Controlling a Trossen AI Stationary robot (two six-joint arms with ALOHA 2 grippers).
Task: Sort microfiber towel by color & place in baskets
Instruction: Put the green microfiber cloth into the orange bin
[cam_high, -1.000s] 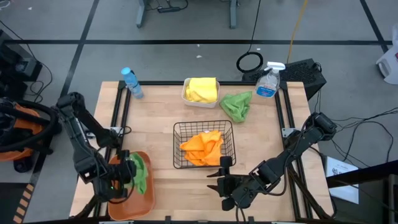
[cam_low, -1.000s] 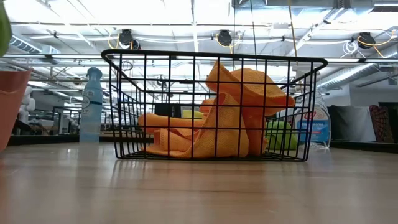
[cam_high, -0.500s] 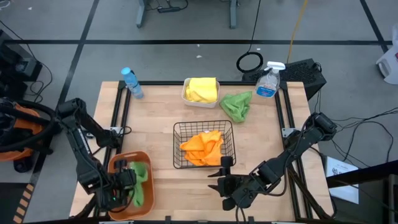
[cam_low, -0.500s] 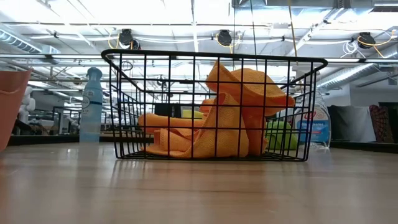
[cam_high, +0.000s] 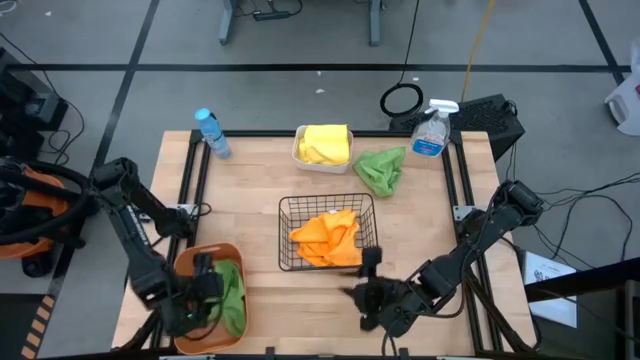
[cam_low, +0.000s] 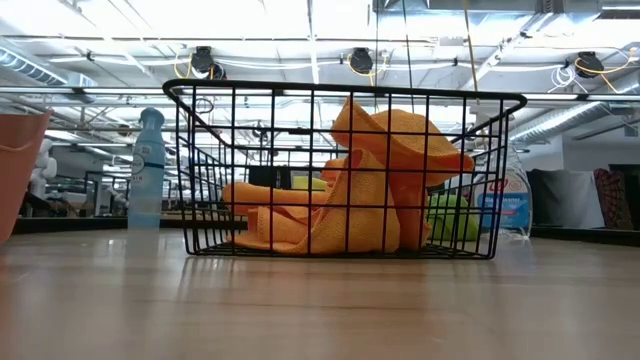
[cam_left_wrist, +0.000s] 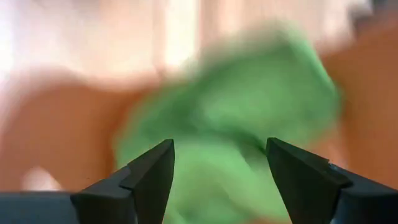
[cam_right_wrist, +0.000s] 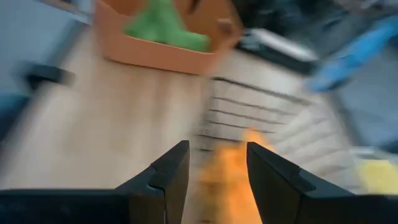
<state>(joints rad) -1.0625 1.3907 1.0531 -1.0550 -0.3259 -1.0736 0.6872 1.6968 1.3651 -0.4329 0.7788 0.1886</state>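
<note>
My left gripper (cam_high: 207, 283) (cam_left_wrist: 219, 146) stands open over the orange-brown tub (cam_high: 190, 258) at the table's near left. A green towel (cam_high: 232, 296) (cam_left_wrist: 236, 106) lies in the tub just beyond its fingers. My right gripper (cam_high: 362, 275) (cam_right_wrist: 217, 149) is open and holds nothing, just near of the black mesh basket (cam_high: 286, 208). Orange towels (cam_high: 325, 236) (cam_low: 350, 200) fill that basket. A second green towel (cam_high: 381, 168) lies bunched on the table at the far right. Yellow towels (cam_high: 324, 143) lie in the white tub (cam_high: 297, 150).
A blue-capped water bottle (cam_high: 212, 132) stands at the far left corner and a clear spray bottle (cam_high: 430, 130) at the far right. Bare wood lies between the orange-brown tub and the black basket, and along the near edge.
My left gripper has gone toward the near edge and down over the orange-brown tub. The green towel it carried now lies in the tub. My right gripper, still until half a second ago, has begun to swing toward the black basket.
</note>
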